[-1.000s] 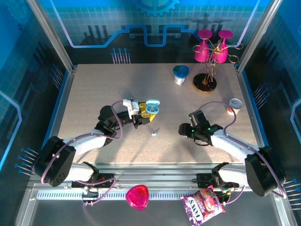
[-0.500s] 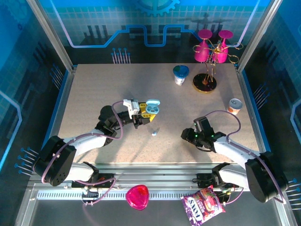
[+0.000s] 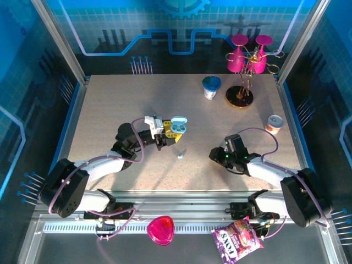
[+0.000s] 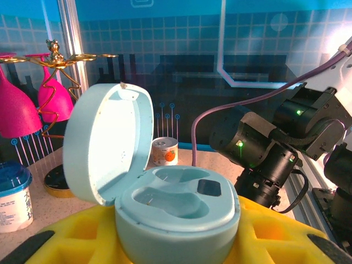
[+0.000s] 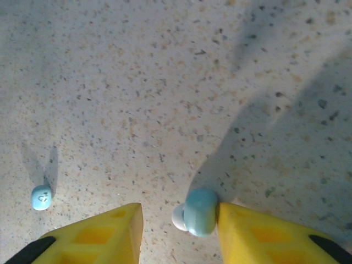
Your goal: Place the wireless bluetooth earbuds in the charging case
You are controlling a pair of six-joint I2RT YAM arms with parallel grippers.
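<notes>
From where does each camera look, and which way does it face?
Top external: above, behind the arms, looking down at the table; left gripper and right gripper show.
Left wrist: low, looking across the table past the charging case; left fingers show.
Right wrist: looking down at the table; right fingers flank one earbud.
Shared: top and right wrist see the loose earbud.

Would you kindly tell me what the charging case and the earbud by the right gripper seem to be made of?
The charging case looks like moulded plastic: pale blue, matte, with soft rounded edges and no glare. The earbud is probably plastic too: smooth light-blue shell, white tip, slight sheen.
</notes>
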